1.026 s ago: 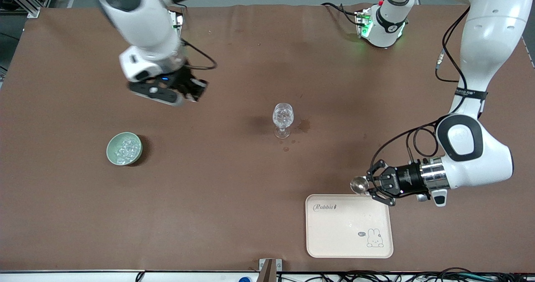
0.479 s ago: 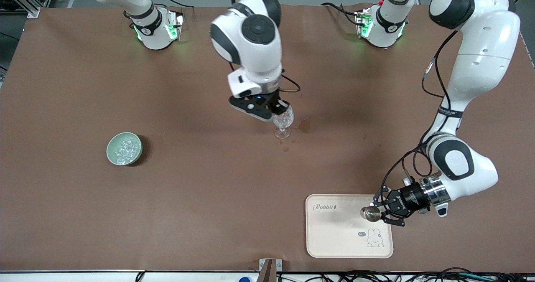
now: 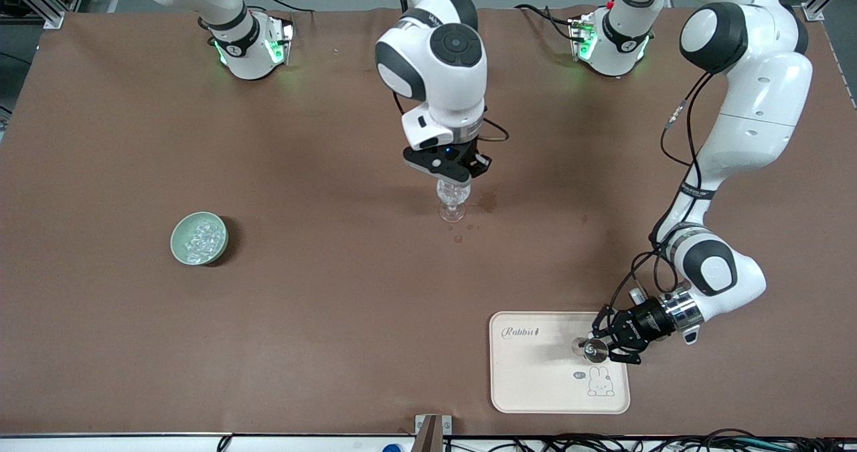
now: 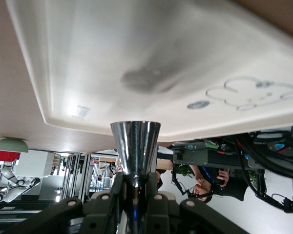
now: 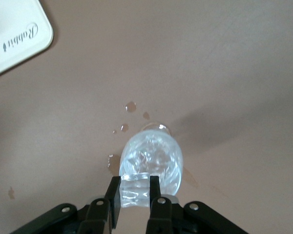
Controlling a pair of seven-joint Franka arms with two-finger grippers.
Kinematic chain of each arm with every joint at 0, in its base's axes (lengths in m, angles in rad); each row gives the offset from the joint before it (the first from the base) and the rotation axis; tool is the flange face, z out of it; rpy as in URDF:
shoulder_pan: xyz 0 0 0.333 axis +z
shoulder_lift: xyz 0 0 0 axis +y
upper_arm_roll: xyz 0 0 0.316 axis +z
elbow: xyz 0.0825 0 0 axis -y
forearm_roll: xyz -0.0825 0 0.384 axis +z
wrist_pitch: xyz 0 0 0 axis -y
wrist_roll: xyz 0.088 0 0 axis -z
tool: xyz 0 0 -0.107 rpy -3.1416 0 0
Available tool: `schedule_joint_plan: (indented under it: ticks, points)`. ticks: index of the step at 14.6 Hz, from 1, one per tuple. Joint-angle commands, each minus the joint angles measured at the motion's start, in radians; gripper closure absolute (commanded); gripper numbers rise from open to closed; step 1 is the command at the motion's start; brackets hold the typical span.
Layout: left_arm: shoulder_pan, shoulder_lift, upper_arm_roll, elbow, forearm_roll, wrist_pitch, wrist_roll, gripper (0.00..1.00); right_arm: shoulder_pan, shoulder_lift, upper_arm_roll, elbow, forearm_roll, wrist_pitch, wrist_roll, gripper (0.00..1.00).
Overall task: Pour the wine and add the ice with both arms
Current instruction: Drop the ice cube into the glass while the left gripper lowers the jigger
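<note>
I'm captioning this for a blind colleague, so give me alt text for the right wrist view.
The right gripper holds a clear ice cube between its fingers, directly over a stemmed glass already holding ice. The glass stands on a brown table with a few spilled drops beside it, and a corner of a cream tray shows at the edge.

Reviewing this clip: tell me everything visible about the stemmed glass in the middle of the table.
The stemmed glass is clear and colourless, with a rounded bowl, short stem and round foot. It stands upright on the brown table, mid-table, farther from the front camera than the cream tray. Clear ice cubes already fill its bowl. Small wet spots lie around its foot. The right gripper hangs directly over its mouth, holding an ice cube between its fingers.
</note>
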State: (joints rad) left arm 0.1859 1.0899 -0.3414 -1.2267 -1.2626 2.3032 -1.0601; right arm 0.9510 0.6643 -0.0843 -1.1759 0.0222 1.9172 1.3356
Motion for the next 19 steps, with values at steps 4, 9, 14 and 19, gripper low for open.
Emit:
schedule_joint_plan:
  ticks: [4, 9, 14, 19]
  points:
    - [0.007, 0.039, -0.005, 0.030, -0.024, 0.002, 0.018, 0.94, 0.020, 0.001, -0.012, -0.014, -0.010, -0.007, 0.016, 0.98]
    - [0.007, 0.044, -0.004, 0.024, -0.024, 0.002, 0.049, 0.58, 0.017, 0.001, -0.012, -0.045, -0.039, -0.004, -0.007, 0.87]
    - [0.009, 0.030, -0.001, 0.015, -0.015, 0.001, 0.074, 0.02, 0.014, 0.000, -0.014, -0.045, -0.041, -0.006, -0.015, 0.00]
    - [0.046, -0.066, 0.010, -0.007, 0.217, -0.039, 0.057, 0.00, -0.032, -0.032, -0.032, -0.042, -0.038, -0.033, -0.108, 0.00]
